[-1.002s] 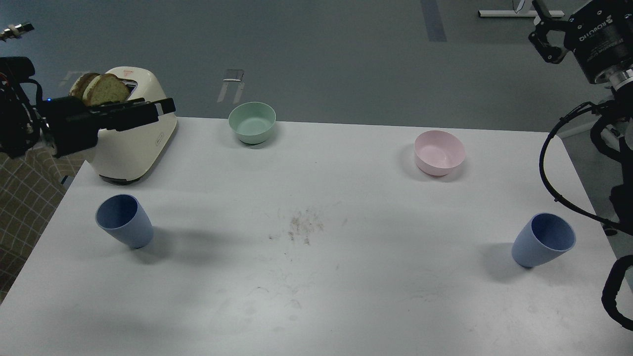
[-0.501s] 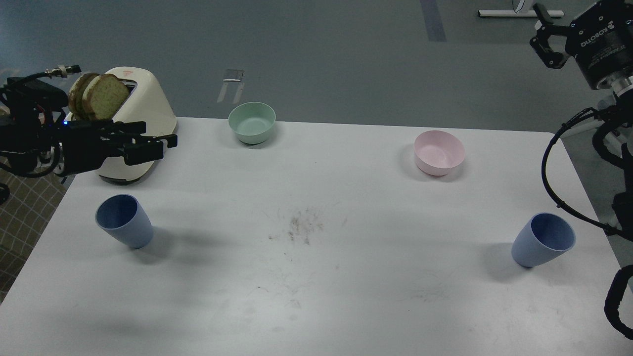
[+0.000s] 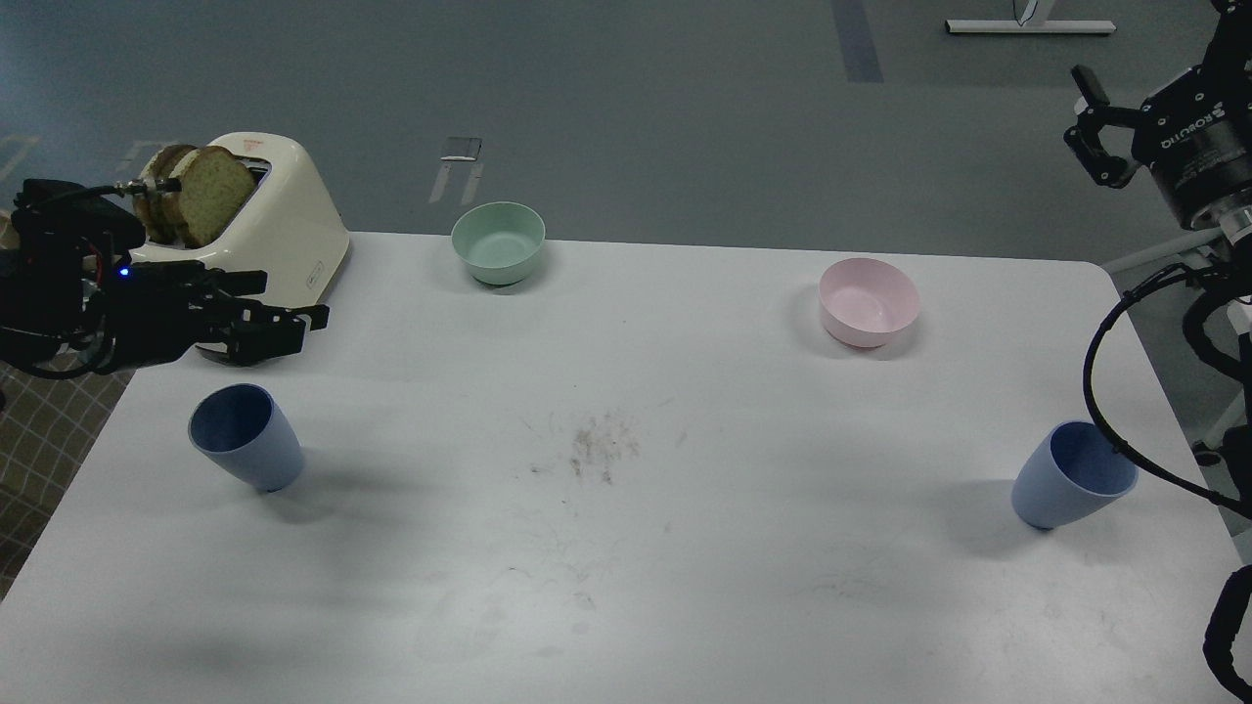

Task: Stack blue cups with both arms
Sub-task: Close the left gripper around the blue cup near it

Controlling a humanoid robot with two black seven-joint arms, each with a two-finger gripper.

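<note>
Two blue cups stand upright on the white table (image 3: 626,548): one at the near left (image 3: 245,435), one at the near right (image 3: 1074,474). My left gripper (image 3: 293,305) hovers above and just behind the left cup, in front of the toaster, pointing right. Its fingers are apart and hold nothing. My right gripper (image 3: 1088,132) is high at the far right, beyond the table's back right corner and far from the right cup. Its fingers are spread and empty. A black cable of the right arm crosses the right cup's rim.
A cream toaster (image 3: 269,244) with bread slices (image 3: 201,186) stands at the back left, close behind the left gripper. A mint-green bowl (image 3: 499,242) sits at the back middle and a pale pink bowl (image 3: 869,301) at the back right. Crumbs (image 3: 597,445) lie mid-table.
My left gripper has come down toward the left cup, its fingers now visibly apart. My right gripper has moved down and a little to the right. The cups have not moved.
</note>
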